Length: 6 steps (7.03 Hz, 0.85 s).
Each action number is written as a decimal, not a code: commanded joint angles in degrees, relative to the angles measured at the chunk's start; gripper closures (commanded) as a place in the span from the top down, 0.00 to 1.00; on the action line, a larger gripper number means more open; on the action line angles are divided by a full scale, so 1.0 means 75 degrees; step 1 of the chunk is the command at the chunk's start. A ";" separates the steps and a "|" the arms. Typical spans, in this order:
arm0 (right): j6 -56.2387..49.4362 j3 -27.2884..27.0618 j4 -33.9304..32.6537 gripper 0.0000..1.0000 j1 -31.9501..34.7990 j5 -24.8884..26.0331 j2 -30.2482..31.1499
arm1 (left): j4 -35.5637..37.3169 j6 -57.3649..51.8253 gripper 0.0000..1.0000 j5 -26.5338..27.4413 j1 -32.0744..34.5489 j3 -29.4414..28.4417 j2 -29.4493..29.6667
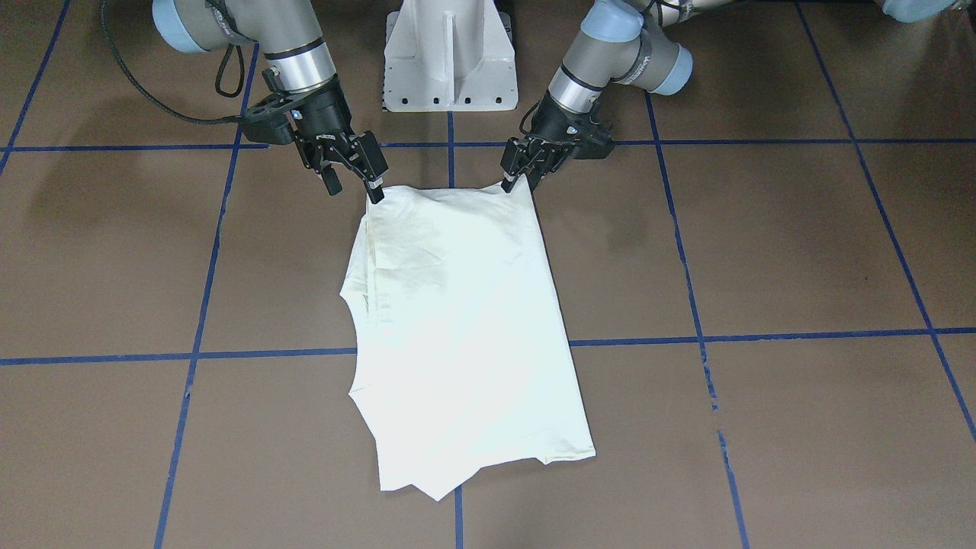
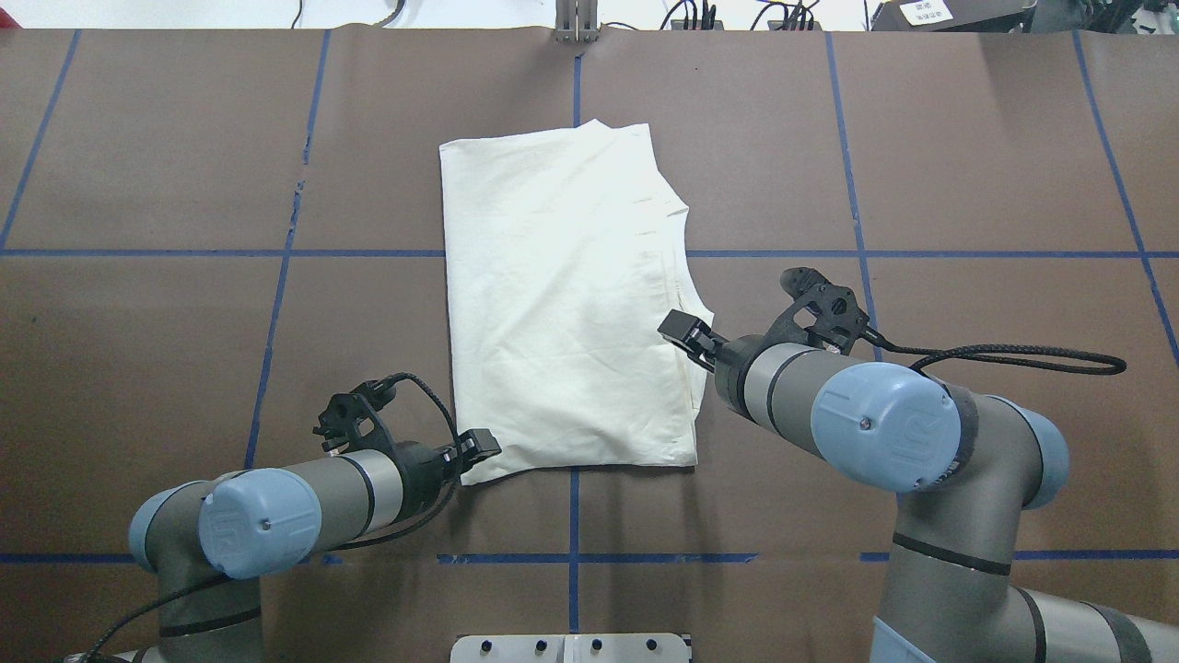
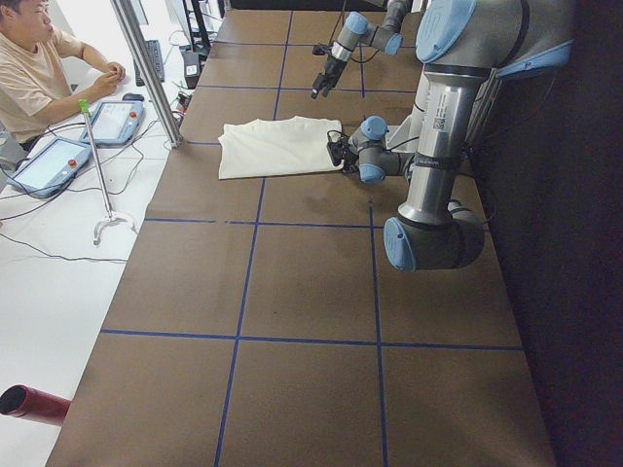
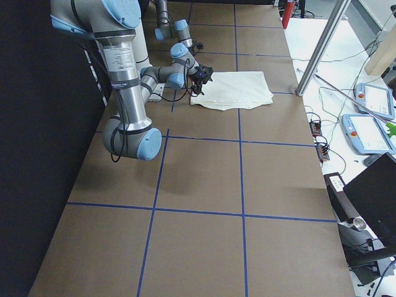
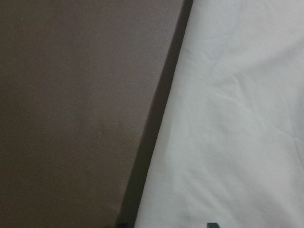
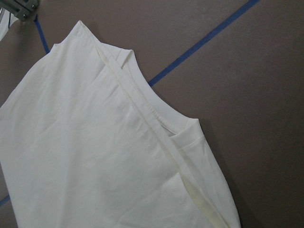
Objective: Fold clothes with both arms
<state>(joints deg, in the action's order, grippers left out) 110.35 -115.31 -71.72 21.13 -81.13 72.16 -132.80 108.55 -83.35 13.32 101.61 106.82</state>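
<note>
**Shirt** (image 1: 465, 320): cream-white, folded into a long strip with a plain face up. It lies flat at mid-table (image 1: 762, 252), one short end towards the robot and the other away. The far end is uneven, with layers stepping out at a slant. On the robot's right side, folded layers stick out past the long edge.

**Left gripper** (image 1: 518, 183): low at the table, at the shirt's near corner on the robot's left. The jaws stand slightly apart. In the left wrist view the two fingertips (image 5: 212, 224) barely show at the bottom edge. One is over the cloth and the other over the shadow along the shirt's edge, so the edge runs between them. Nothing is pinched.

**Right gripper** (image 1: 354, 187): at the shirt's other near corner, on the robot's right. The jaws are plainly spread and hold nothing. In the front view one fingertip (image 1: 376, 197) meets the corner. The left side view shows this gripper raised off the table, and whether it touches the cloth cannot be told. Its wrist camera looks down on the shirt's layered right edge and a seamed band (image 6: 142, 107).

**Tape** (image 1: 267, 354): blue lines that grid the brown table; the shirt lies across one.
</note>
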 commanded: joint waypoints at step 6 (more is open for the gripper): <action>0.0579 0.0421 -0.0152 0.79 -0.0099 -0.0047 -0.0094 | -0.0012 -0.0013 0.00 0.0040 -0.0007 0.0116 0.0019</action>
<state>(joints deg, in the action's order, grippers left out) 113.55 -113.17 -72.35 20.69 -81.38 71.75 -132.89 108.49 -83.06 13.27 102.34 106.90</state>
